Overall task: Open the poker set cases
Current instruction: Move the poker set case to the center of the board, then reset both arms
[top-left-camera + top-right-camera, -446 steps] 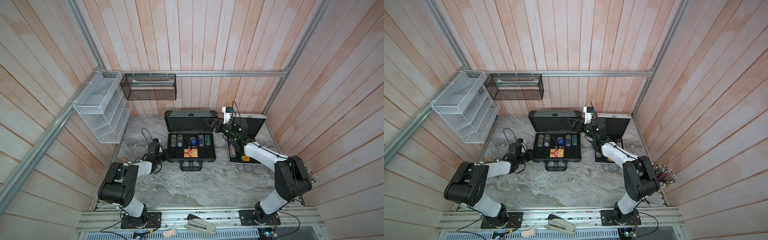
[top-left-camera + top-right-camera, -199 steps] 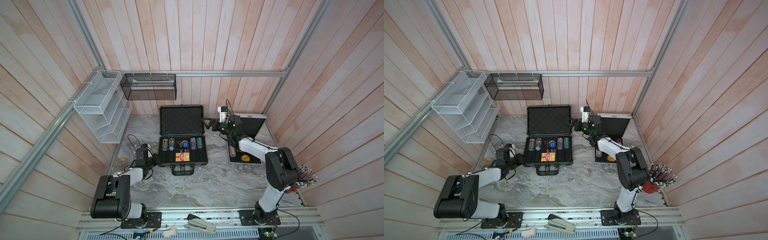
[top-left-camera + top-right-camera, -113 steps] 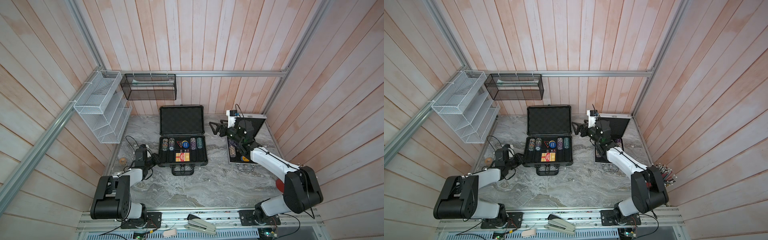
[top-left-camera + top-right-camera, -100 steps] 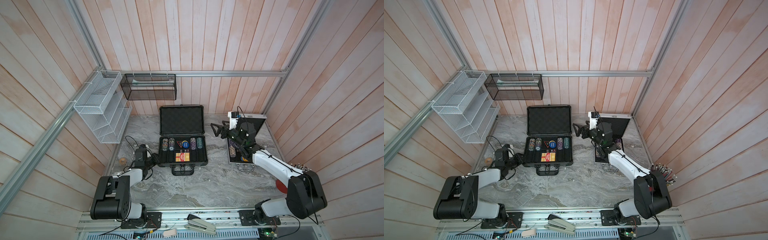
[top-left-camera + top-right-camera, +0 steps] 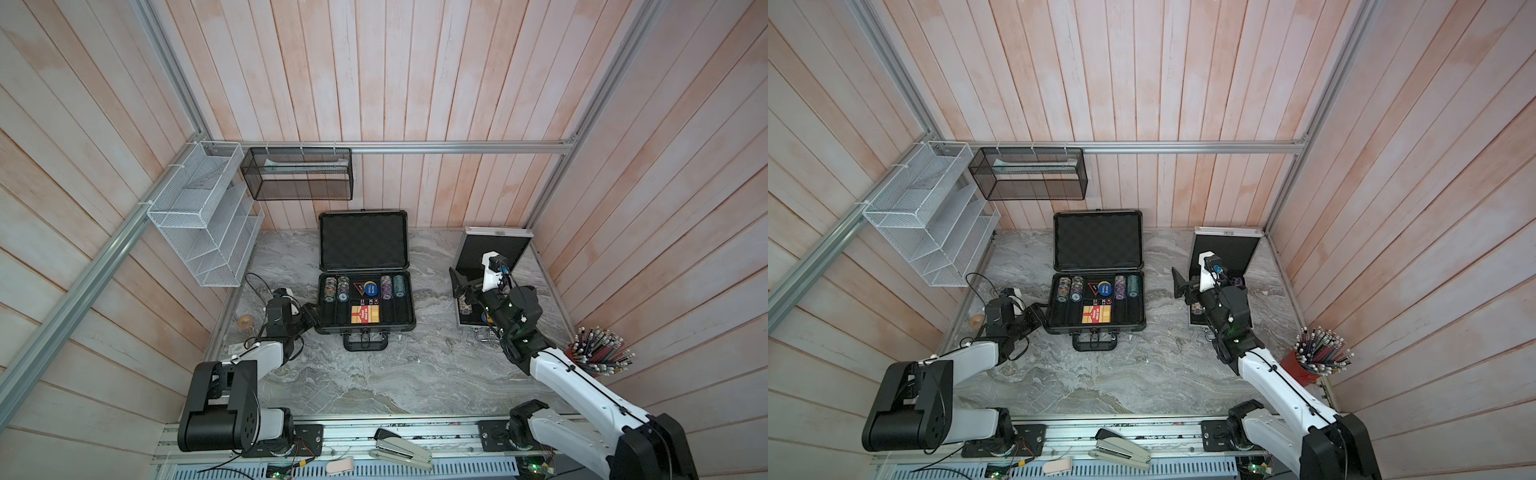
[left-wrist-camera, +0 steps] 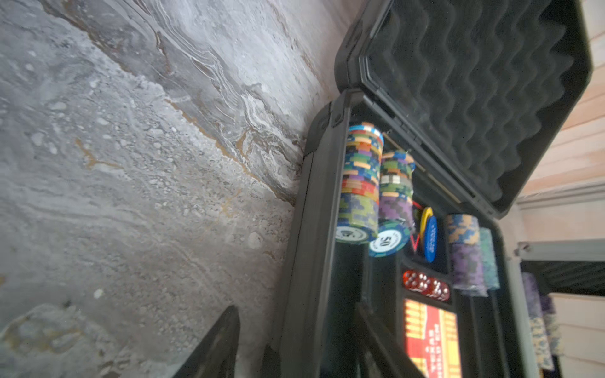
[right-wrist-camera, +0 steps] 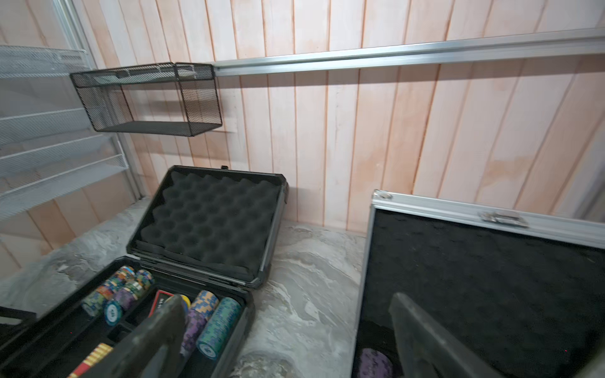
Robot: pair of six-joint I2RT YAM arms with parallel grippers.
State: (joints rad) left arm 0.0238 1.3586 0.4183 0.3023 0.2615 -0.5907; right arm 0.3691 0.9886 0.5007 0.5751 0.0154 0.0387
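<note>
Soft even light from overhead, pale wooden walls bright, marble tabletop dimmer with faint shadows, left wrist view blurred and smeary around the dark case, top views bowed at edges.

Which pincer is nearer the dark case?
Left. The left pincer straddles the dark case's side wall; the right pincer hangs apart on its other side, beside the silver case.

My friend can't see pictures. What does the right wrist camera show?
Two poker cases lie open on a grey table: a dark grey case with chips, and a silver case beside it. A black mesh basket hangs above.
</note>
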